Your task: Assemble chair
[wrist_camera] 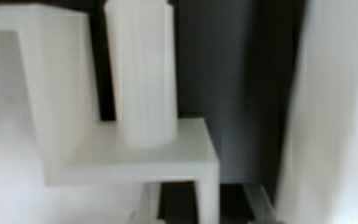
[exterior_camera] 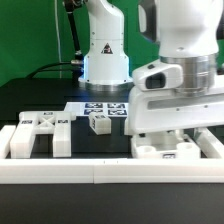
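Along the front edge of the table (exterior_camera: pixel 30 100), just behind the white rail (exterior_camera: pixel 100 176): chair pieces (exterior_camera: pixel 45 132) in three spots. At the front left corner, a cluster of blocks (exterior_camera: pixel 28 140), seemingly three, outlines merging. Near the middle, one small cube (exterior_camera: pixel 98 124), just in front of the marker board (exterior_camera: pixel 105 108), open black surface either side. At the front right, more blocks (exterior_camera: pixel 165 150), half hidden under the claw (exterior_camera: pixel 178 133). Claw tips nearly together, something thin most likely clamped. From the wrist, only blur: an upright post (wrist_camera: pixel 137 70), cut off.
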### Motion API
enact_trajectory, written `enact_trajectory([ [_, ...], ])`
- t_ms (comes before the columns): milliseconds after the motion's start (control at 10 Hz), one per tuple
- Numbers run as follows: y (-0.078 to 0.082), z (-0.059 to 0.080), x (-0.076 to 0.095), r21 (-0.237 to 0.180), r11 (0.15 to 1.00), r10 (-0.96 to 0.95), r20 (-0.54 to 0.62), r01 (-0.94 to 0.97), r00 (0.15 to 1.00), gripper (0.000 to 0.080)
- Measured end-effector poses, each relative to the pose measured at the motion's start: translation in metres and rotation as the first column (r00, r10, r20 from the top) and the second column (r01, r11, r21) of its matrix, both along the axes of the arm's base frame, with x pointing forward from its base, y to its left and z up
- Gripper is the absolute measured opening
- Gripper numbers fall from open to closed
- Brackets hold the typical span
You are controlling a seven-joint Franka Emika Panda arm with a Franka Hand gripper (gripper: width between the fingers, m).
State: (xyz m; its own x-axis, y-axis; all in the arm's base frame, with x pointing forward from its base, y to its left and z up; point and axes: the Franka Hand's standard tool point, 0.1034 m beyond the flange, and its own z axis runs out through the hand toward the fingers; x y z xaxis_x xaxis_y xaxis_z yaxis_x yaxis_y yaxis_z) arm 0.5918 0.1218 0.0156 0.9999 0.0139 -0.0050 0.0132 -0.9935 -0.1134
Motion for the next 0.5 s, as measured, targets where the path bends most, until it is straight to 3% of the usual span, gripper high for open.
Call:
enact_trajectory([
  [500, 0.0034, -0.0040, -0.0004, -0.011, 1.000, 0.001, -0.003, -0.001, 1.000, 0.0035],
])
